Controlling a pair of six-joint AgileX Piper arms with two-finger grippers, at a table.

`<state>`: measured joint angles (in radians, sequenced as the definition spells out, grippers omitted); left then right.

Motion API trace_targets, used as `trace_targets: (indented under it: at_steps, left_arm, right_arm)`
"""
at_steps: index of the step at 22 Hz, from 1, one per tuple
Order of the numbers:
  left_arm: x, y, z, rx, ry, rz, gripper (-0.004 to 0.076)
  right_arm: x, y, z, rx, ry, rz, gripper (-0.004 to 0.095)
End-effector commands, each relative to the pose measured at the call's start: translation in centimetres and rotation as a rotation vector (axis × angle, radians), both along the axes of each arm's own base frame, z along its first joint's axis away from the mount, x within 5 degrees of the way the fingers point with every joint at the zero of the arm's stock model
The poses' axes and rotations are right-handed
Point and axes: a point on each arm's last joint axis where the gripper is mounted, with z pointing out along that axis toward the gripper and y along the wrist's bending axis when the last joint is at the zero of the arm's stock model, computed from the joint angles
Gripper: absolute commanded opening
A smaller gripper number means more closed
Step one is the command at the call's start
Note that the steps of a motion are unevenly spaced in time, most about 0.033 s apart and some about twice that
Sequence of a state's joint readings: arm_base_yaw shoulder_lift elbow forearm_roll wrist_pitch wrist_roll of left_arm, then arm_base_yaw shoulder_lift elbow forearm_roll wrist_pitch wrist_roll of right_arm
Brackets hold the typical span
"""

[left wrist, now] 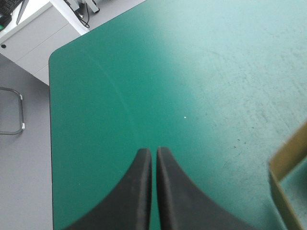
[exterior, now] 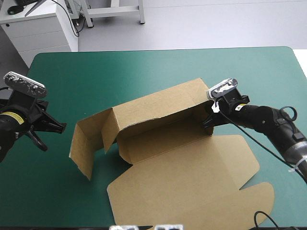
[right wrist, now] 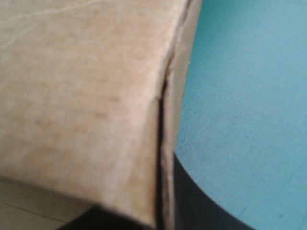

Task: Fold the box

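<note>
Box (exterior: 158, 112) half-raised: right end effector (exterior: 210, 124) pinches its end wall, best swung inward slowly along the crease; left end effector (left wrist: 153, 152), closed and empty, hovers well apart.

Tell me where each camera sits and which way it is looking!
High view: above and behind the robot, looking forward and down at the table and the box; both arms show, the left gripper away from the box, the right gripper at its right corner.
Left wrist view: above the left wrist, looking along its shut black fingers over bare teal-green cover.
Right wrist view: above the right wrist, close against a box wall held between its fingers.
Shared: the box shows in all three views, in the left wrist view only as an edge.
</note>
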<state>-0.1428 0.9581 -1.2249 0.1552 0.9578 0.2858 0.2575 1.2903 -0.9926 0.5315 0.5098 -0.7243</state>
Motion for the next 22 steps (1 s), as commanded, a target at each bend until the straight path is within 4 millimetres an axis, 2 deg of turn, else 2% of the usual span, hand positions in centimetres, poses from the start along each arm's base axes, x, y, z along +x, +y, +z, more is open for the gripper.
trace_targets:
  at_steps: [1,4,6,9,13,17,18,20,22]
  left_arm:
    - [-0.4,0.1,1.6,-0.015,-0.108,0.001,0.0015]
    - [-0.3,0.1,1.3,-0.013,-0.099,0.001,0.0015]
    - [-0.3,0.1,1.1,-0.015,-0.093,0.003,0.0015]
    - [-0.3,0.1,1.1,-0.018,-0.093,0.005,0.0015]
    - [-0.3,0.1,1.1,-0.019,-0.100,0.004,0.0015]
    - [-0.2,0.0,1.2,-0.021,-0.108,0.002,0.0015]
    - [-0.2,0.0,1.2,-0.021,-0.112,0.001,0.0011]
    - [-0.2,0.0,1.3,-0.022,-0.114,0.001,0.0008]
    - [-0.2,0.0,1.2,-0.021,-0.112,0.001,0.0008]
  right_arm:
    - [-0.4,-1.0,4.2,-0.002,-0.022,-0.059,-0.0019]
    - [-0.8,-2.6,6.4,-0.049,0.069,-0.152,-0.0019]
    - [-1.2,-3.2,6.9,-0.061,0.126,-0.183,-0.0019]
    - [-1.2,-3.3,6.3,-0.066,0.202,-0.183,-0.0019]
    - [0.4,-2.9,4.1,-0.077,0.323,-0.194,-0.0019]
    - [4.4,-2.2,0.6,-0.092,0.450,-0.217,-0.0019]
    - [6.1,-1.9,-0.1,-0.095,0.487,-0.227,-0.0019]
    - [8.7,-1.4,-0.9,-0.105,0.543,-0.227,-0.0019]
    - [10.3,-1.1,-1.3,-0.105,0.575,-0.230,-0.0019]
